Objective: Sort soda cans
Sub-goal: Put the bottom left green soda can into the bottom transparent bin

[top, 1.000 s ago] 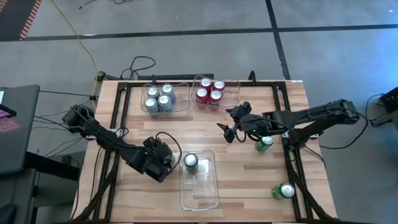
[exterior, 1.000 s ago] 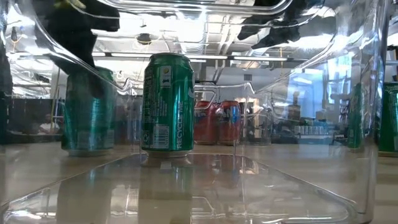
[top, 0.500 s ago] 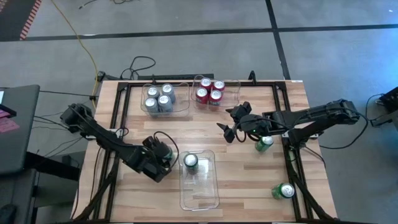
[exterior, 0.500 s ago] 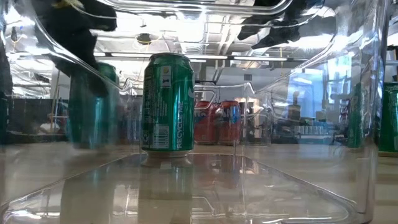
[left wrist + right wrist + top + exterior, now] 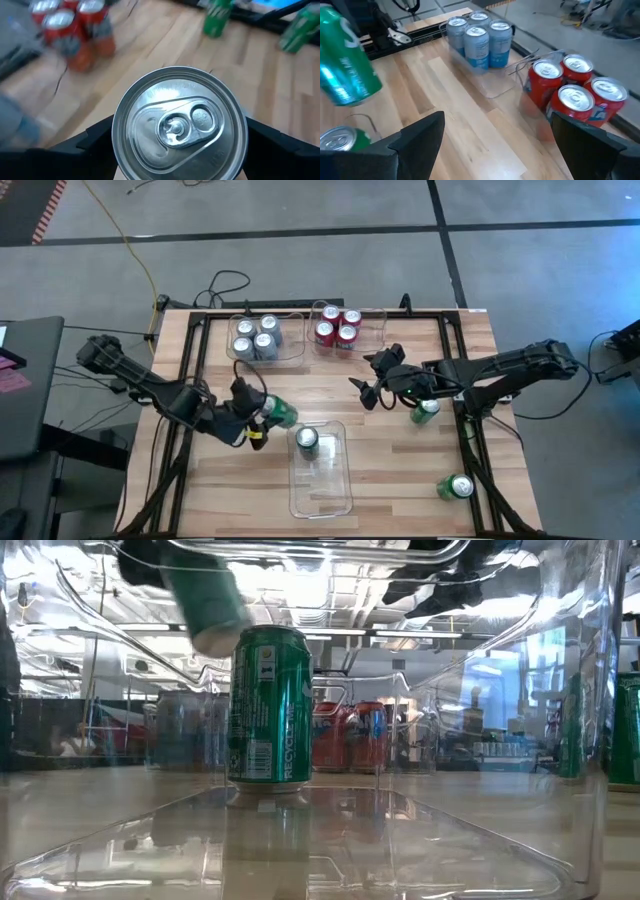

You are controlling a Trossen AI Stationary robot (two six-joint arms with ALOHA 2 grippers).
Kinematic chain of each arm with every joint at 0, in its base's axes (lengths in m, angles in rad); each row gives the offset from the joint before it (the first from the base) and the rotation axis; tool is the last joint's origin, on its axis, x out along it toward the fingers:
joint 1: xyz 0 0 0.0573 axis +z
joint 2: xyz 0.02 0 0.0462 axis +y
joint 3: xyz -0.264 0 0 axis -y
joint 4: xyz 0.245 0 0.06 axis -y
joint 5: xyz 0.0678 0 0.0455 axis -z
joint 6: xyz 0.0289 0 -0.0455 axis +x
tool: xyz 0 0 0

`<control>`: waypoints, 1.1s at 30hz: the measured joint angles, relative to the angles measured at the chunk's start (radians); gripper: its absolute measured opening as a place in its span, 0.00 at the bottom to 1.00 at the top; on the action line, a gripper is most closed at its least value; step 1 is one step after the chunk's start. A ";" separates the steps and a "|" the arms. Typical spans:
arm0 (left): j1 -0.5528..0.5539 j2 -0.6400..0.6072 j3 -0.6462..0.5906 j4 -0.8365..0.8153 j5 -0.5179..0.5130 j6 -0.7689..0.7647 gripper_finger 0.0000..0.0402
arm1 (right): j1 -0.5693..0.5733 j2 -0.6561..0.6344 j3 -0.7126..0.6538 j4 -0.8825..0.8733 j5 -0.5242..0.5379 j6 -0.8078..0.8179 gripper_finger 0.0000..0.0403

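Right now your left gripper (image 5: 262, 416) is clamped on a green soda can (image 5: 280, 414), holding it tilted in the air just beside the near clear bin's (image 5: 345, 480) left corner; the left wrist view shows the silver top (image 5: 180, 125) square between the two dark fingers (image 5: 92, 142). One green can (image 5: 307, 440) already stands upright inside that near bin. Your right gripper (image 5: 372, 380) hangs with its jaws spread wide and nothing between them, over bare table wood (image 5: 330, 385) right of centre. A second loose green can (image 5: 425, 410) stands just to the right and front of that gripper, and another (image 5: 458, 487) sits near the table's right front corner. Four silver-grey cans (image 5: 255, 338) fill the far left bin, four red cans (image 5: 337, 327) the bin beside it.
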 joint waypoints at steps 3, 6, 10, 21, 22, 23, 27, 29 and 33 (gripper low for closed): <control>0.026 0.021 0.044 0.030 0.020 0.113 0.78 | 0.028 0.000 0.000 -0.002 0.064 0.004 0.94; 0.045 0.074 0.118 0.055 0.024 0.227 0.78 | 0.064 -0.001 0.000 -0.003 0.150 0.005 0.94; 0.054 0.172 0.233 0.086 0.054 0.370 0.78 | 0.112 -0.007 0.000 -0.005 0.280 0.009 0.94; 0.068 0.476 0.520 0.072 0.201 0.528 0.78 | 0.247 -0.082 0.000 -0.175 0.547 0.172 0.94; 0.069 0.500 0.536 0.067 0.210 0.529 0.78 | 0.261 -0.095 0.000 -0.205 0.558 0.198 0.94; 0.070 0.522 0.551 0.059 0.218 0.529 0.78 | 0.275 -0.110 0.000 -0.234 0.566 0.225 0.94; 0.075 0.592 0.579 0.047 0.221 0.528 0.78 | 0.328 -0.157 0.000 -0.336 0.608 0.314 0.94; 0.083 0.618 0.583 0.043 0.232 0.516 0.78 | 0.350 -0.174 0.000 -0.369 0.633 0.344 0.94; 0.103 0.660 0.583 0.034 0.244 0.495 0.78 | 0.375 -0.191 0.000 -0.389 0.656 0.357 0.94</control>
